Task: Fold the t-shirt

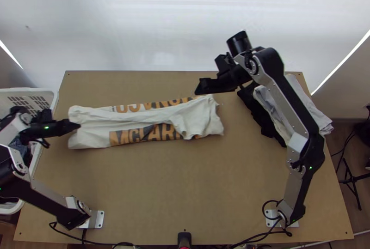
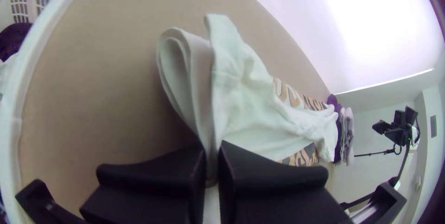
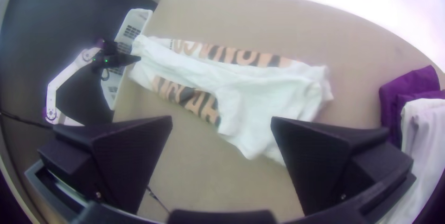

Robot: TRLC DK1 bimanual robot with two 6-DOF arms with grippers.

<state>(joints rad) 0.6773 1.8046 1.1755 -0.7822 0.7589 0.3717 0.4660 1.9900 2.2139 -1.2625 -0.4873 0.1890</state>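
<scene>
T-shirt (image 1: 90, 134), one end tight in left tool (image 1: 77, 126), right tool (image 1: 200, 87) wide, dark cloth (image 2: 15, 40) in white basket (image 1: 46, 94)

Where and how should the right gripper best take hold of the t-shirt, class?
Probably by the rumpled end on the robot's right, coming from above with the right gripper open across that edge: the t-shirt lies in a long strip, and the left gripper pinches its opposite end.

Part of the t-shirt (image 1: 95, 126) hidden in the left gripper (image 1: 77, 125) — basket (image 1: 48, 93) cut off (top view's left edge)
</scene>
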